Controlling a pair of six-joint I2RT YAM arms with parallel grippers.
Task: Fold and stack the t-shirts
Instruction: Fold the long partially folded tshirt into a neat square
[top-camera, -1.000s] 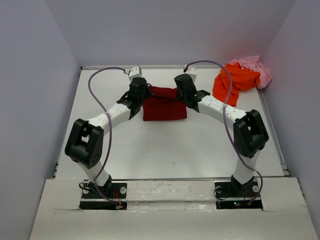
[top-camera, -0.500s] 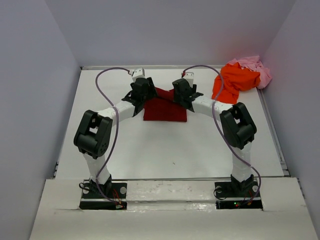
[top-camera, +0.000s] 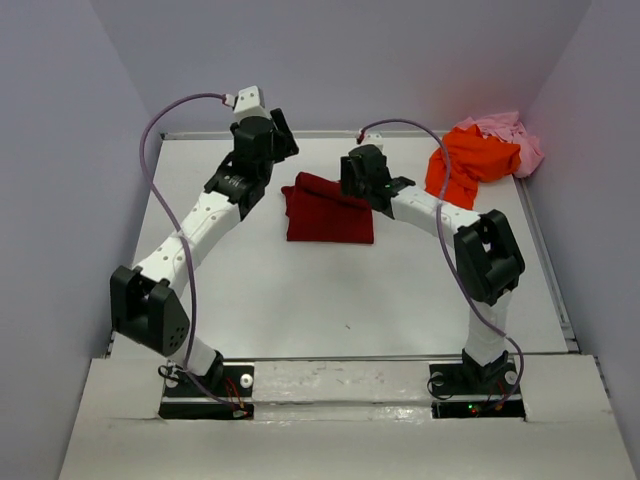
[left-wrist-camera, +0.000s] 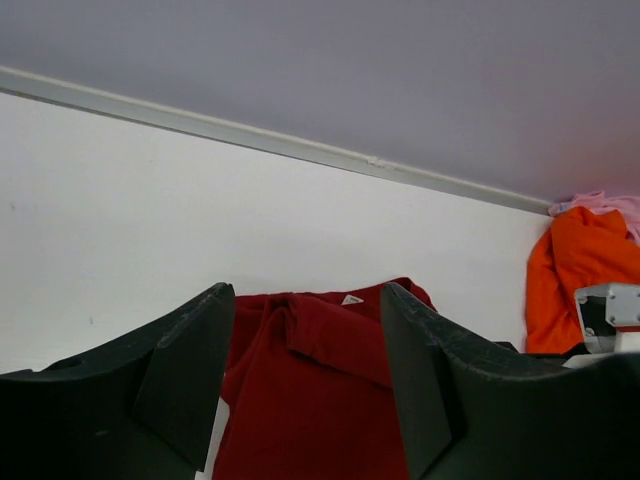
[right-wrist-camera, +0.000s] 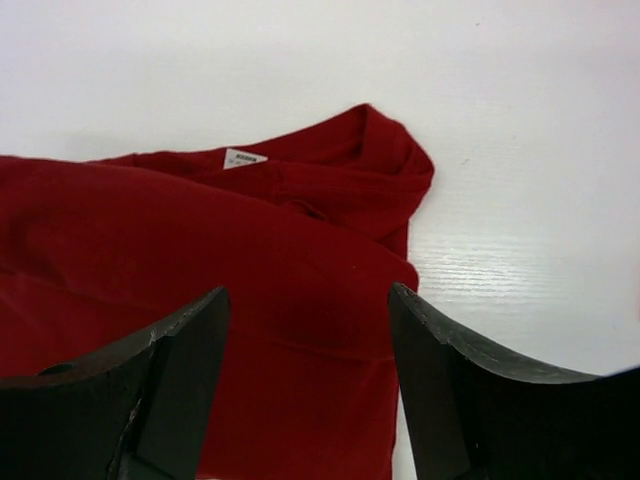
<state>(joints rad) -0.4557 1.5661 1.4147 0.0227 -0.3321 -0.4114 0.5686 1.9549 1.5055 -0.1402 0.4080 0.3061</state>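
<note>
1. End effectors: we show the left gripper (top-camera: 275, 135) raised over the table (top-camera: 300, 300), fingers spread with nothing between them; the right gripper (top-camera: 350, 182) is likewise released and empty, low over cloth
2. Task's thing: the dark red shirt (top-camera: 330, 215) lies as a folded block mid-table, its long axis running 9 to 3 o'clock, with a bunched collar at its 10 o'clock corner
3. Governing relation: the shirt lies at 4 o'clock from the left gripper and well apart from it, and at 7 o'clock from the right gripper, which hovers over its 1 o'clock corner; the right arm is nearer
4. Remaining work: the orange shirt (top-camera: 470, 160) and pink shirt (top-camera: 512, 130) lie heaped at 3 o'clock from the right gripper; we judge that arm better placed to fetch them
</note>
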